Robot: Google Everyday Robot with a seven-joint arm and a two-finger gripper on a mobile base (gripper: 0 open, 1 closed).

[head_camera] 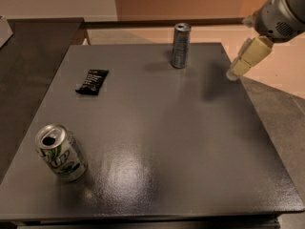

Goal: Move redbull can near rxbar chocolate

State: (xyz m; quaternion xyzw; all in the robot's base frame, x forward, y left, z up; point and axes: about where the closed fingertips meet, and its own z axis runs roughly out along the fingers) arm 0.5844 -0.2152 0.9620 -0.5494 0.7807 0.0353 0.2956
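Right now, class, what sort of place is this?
Likely a robot test lab: a grey table holds a redbull can, rxbar chocolate and a green-marked can; the gripper hovers at its far right edge.
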